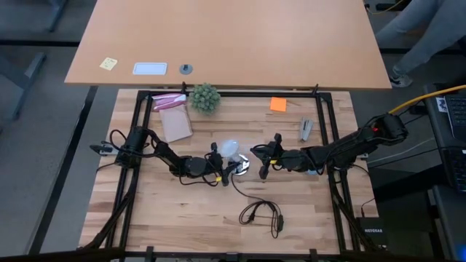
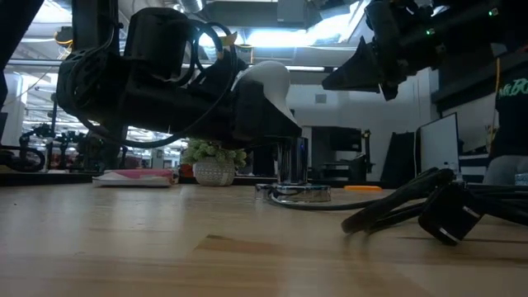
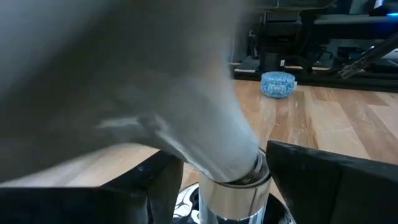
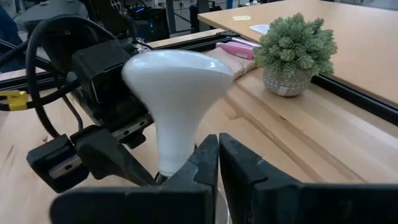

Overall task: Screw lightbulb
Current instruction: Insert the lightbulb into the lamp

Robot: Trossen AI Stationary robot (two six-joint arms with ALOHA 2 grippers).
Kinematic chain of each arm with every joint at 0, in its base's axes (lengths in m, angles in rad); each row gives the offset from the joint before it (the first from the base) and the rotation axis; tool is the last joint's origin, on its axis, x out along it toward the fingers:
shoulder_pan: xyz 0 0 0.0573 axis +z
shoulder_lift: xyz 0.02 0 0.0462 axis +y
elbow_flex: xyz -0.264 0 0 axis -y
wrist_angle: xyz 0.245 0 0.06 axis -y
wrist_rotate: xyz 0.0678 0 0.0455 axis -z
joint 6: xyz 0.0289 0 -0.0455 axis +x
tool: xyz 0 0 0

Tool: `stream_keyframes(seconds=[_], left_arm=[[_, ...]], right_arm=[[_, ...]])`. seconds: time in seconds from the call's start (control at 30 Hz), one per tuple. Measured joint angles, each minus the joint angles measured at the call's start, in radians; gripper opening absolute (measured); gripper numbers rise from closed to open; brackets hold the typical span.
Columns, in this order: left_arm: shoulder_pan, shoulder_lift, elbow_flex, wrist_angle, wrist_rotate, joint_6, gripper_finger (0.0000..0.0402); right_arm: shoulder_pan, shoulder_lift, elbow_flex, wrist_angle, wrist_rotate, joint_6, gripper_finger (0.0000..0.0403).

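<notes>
The white lightbulb point(image 4: 174, 87) stands with its narrow base in the silvery socket point(image 3: 233, 199), which sits on the table's middle point(image 1: 242, 167) with a black cord point(image 1: 262, 215) running toward the near edge. My left gripper point(image 3: 224, 168) comes in level from the table's left, open, one finger on each side of the bulb's neck. My right gripper point(image 4: 218, 155) is shut and hovers above the table point(image 2: 330, 81), just right of the bulb, touching nothing. My left gripper's fingers point(image 3: 311, 180) lie level on either side of the bulb's narrow neck point(image 3: 239, 158), just above the socket. I cannot tell whether they touch it. The bulb's base sits in the socket, dome up.
A small green plant point(image 1: 204, 97), a pink and brown booklet point(image 1: 173, 120), an orange note point(image 1: 277, 104) and a grey tool point(image 1: 306, 129) lie toward the far edge. A light-blue object point(image 3: 277, 84) sits to the right, near my right arm. Black frame rails point(image 1: 233, 92) border the table.
</notes>
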Motion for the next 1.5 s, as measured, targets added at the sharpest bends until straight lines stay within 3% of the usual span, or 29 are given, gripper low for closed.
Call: stream_keyframes(seconds=[0.77, 1.07, 1.2, 1.5], left_arm=[[-0.001, -0.002, 0.001, 0.007, 0.005, 0.062, 0.0141], [-0.001, -0.002, 0.001, 0.007, 0.005, 0.063, 0.0141], [-0.001, -0.002, 0.001, 0.007, 0.005, 0.063, 0.0142], [-0.001, -0.002, 0.002, 0.007, 0.004, 0.063, 0.0142]], right_arm=[[0.000, 0.001, 0.000, -0.011, 0.011, -0.034, 0.0020], [0.000, 0.001, 0.000, 0.222, 0.007, -0.212, 0.0020], [-0.011, 0.001, 0.003, 0.335, -0.064, -0.248, 0.0020], [-0.091, 0.079, 0.152, 0.234, -0.256, -0.252, 0.0020]])
